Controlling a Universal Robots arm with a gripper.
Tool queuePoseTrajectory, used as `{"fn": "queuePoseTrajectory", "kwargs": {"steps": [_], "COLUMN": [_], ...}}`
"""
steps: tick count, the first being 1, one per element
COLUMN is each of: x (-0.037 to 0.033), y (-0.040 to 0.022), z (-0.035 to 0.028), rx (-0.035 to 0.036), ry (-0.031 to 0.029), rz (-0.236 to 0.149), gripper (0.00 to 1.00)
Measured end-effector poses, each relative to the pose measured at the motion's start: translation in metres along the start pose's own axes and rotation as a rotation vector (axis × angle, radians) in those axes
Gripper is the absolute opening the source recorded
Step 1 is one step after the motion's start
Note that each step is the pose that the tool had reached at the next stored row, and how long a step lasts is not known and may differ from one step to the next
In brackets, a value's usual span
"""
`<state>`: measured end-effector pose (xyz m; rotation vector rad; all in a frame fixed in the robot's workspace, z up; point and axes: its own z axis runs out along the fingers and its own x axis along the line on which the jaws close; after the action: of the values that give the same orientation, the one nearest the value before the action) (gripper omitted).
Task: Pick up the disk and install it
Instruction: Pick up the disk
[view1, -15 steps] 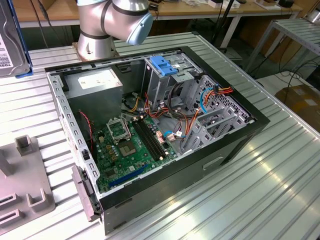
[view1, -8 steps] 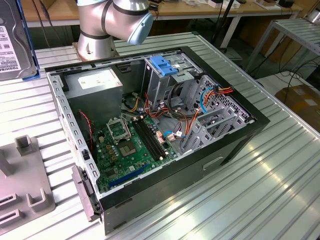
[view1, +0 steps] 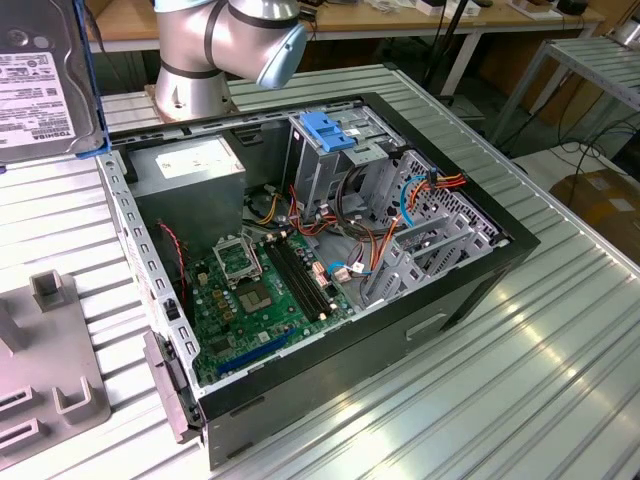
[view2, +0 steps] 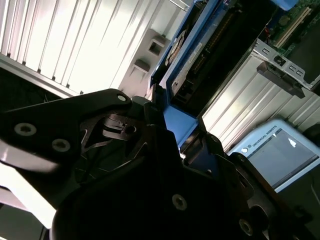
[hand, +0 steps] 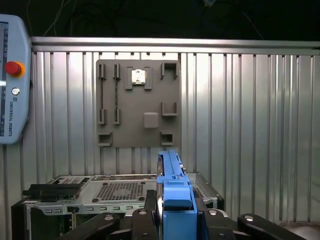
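— Between your gripper's (hand: 175, 209) black fingers (hand: 151, 207), what sits?
— Your flat silver-grey metal disk (hand: 169, 167) in its blue plastic frame, edge-on. The fingers are clamped on it from both sides, holding it aloft.
— And beyond the gripper?
— Nearest, your open black computer case (hand: 120, 192). Farther off, a grey square fixture plate (hand: 137, 102) lies on the ribbed metal table (hand: 250, 125).

1. Runs in silver-grey cylindrical metal arm segments (view1: 200, 35), capped by a rounded pale blue plastic joint cover (view1: 283, 55).
2. Stands on a round silver base flange (view1: 186, 98) pierced by dark bolt holes.
3. Ends in a matt black angular gripper (hand: 175, 215), seen in the first wrist view.
4. Carries small round silver screws (view2: 173, 201) across that black housing in the second wrist view.
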<state>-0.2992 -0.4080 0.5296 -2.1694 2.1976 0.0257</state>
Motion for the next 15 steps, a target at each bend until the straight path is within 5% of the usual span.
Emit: {"fn": "queuePoseTrajectory", "kwargs": {"steps": [8, 15], "x": [0.0004, 0.0008], "y": [-0.0314, -0.0519], "z": [0.0012, 0.0020], "rx": [-0.0001, -0.0001], "ry": [0.0002, 0.0001], "rz": [0.000, 0.000], "gripper": [0.37, 0.37]}}
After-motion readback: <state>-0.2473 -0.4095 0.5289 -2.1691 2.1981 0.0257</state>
